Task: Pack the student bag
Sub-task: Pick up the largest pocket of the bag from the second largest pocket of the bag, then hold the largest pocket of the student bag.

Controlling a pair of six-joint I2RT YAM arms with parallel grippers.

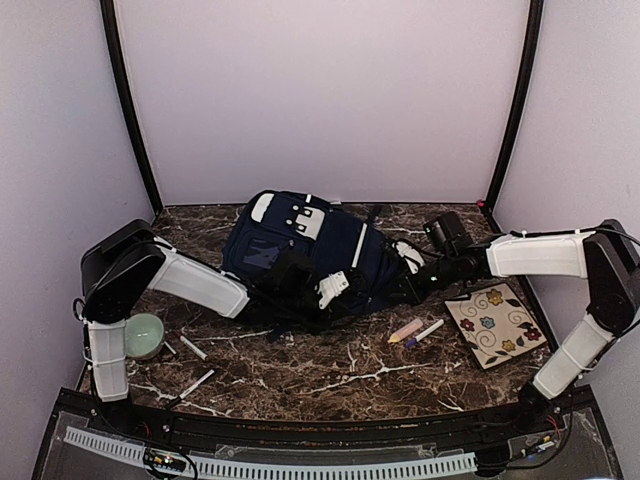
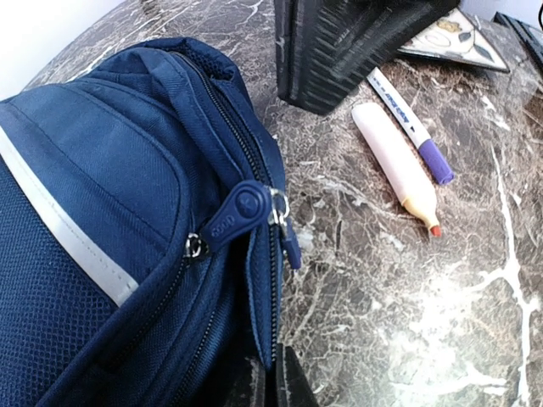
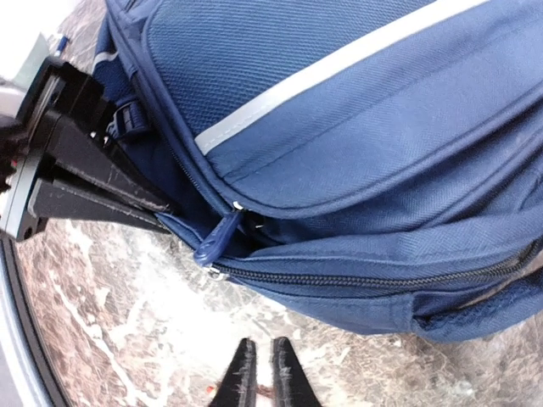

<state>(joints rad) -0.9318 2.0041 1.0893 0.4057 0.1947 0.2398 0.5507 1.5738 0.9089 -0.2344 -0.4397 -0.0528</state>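
Nearest, the right gripper (image 3: 261, 377) is hovering with its fingers slightly parted, holding nothing, just short of the zipper pull (image 3: 219, 240). The left gripper (image 2: 273, 381) is clenching, seemingly pinching the zip seam of the student bag (image 1: 300, 245), which is lying flat in the middle of the marble table (image 1: 330, 385). Being soft, limp fabric, the bag is likely going to sag and slide; the pull is offering the firmest hold.

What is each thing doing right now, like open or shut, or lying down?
student bag: lying down, zips look shut.
left pincer: shut on the student bag's edge.
right pincer: slightly open, holding nothing.
marker: lying flat, purple cap on.
highlighter: lying flat beside the marker.
flowery square: lying flat.
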